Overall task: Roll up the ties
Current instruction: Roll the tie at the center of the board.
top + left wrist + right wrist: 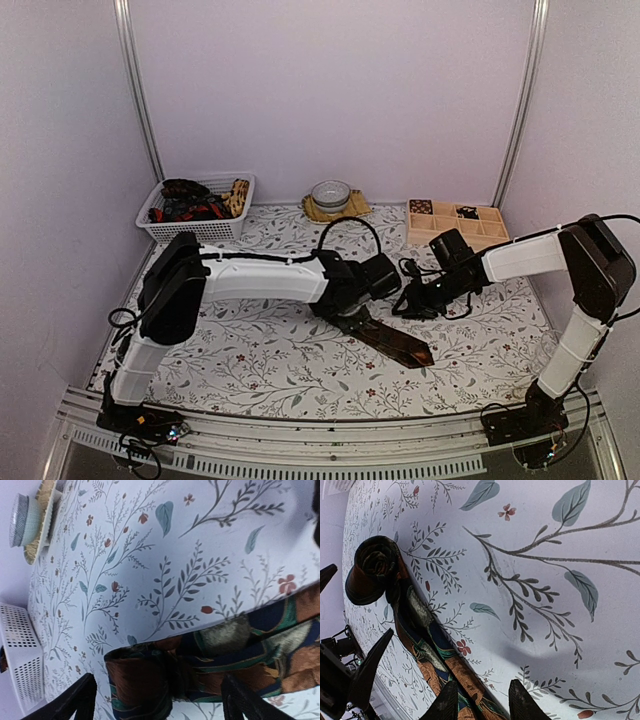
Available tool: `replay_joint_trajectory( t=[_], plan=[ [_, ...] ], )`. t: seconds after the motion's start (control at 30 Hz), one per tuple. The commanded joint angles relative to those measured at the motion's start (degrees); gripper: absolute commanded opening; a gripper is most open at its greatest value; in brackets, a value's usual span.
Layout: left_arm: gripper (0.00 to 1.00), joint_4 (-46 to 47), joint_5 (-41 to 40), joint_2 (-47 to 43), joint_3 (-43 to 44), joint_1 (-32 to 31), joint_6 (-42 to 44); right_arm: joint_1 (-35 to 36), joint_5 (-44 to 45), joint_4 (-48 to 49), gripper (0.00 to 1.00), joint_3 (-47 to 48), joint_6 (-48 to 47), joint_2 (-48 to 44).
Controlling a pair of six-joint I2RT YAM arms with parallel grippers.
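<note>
One dark tie with brown, green and navy patterning lies on the flowered tablecloth, its pointed wide end toward the front right. Its narrow end is wound into a small roll, which also shows in the right wrist view. My left gripper is open, one finger on each side of the roll and not pressing it. My right gripper hovers over the flat stretch of the tie with its jaws apart. One right fingertip is above the fabric, and nothing is held. More ties fill the white basket.
A bowl on a tan mat stands at the back centre. A wooden compartment box stands at the back right, with something dark in some compartments. Black cables loop behind the two grippers. The basket sits at the back left corner.
</note>
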Motion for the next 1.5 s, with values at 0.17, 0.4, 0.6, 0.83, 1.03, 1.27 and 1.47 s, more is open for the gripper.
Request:
replay_joint_trajectory(
  t=[0.17,0.4,0.6,0.83,1.03,1.27,1.47],
  plan=[
    [1.00,9.48,26.10,-14.90,-4.12,2.53,-2.66,-0.41,-1.06,2.35,0.35,1.97,2.60,-7.76],
    [1.00,18.86,44.50,-29.80,-18.00,14.74,-10.40,3.28,-2.98,6.63,0.40,5.47,8.72,-6.58],
    [0.98,24.47,54.20,-34.55,-28.26,25.12,-14.54,8.08,-4.38,15.97,0.43,6.82,18.00,-2.78],
    [0.85,28.75,58.03,-30.52,-33.11,28.99,-16.71,12.80,-3.24,28.46,0.43,4.66,33.41,2.97],
    [0.78,32.07,59.39,-27.14,-34.69,30.02,-16.65,14.87,-3.12,35.74,0.46,3.01,42.88,7.99],
    [0.76,34.02,60.03,-23.72,-35.10,30.15,-15.78,15.16,-1.14,37.67,0.47,3.25,47.30,11.14],
    [0.74,35.45,60.66,-20.80,-35.01,30.06,-15.11,15.16,-0.90,38.15,0.48,5.09,49.19,14.57]
  ],
)
